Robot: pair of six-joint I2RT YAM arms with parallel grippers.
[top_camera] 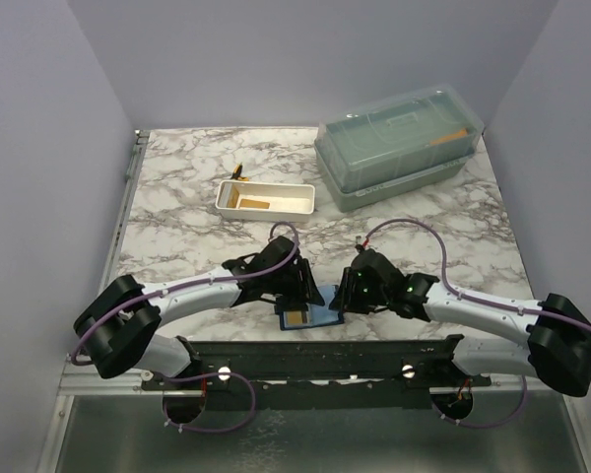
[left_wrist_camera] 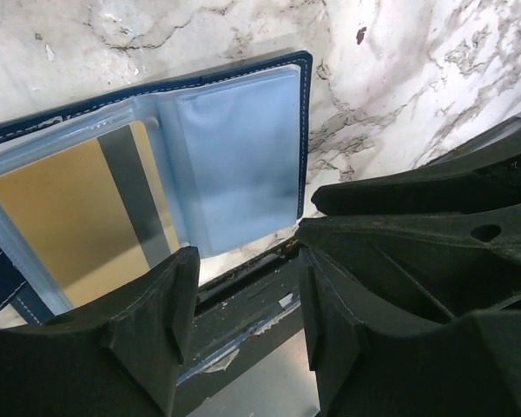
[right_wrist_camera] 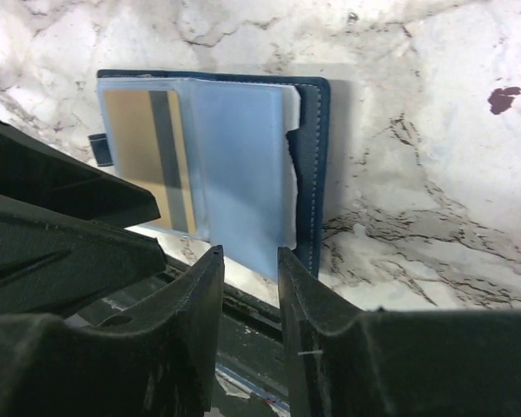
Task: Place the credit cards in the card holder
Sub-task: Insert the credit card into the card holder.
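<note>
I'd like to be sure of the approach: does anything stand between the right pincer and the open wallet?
Nothing visible does; the wallet lies open on the marble table, just ahead of the right pincer.

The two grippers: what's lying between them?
The open card holder, a gold credit card in its pocket, lies on the marble table between the left gripper and the right gripper. The top view shows it.

One card holder (top_camera: 310, 317), two visible credit cards (left_wrist_camera: 69, 217) (top_camera: 254, 204), one white tray (top_camera: 276, 211), one green box (top_camera: 399, 148), two pincers (left_wrist_camera: 243, 261) (right_wrist_camera: 250, 261).
</note>
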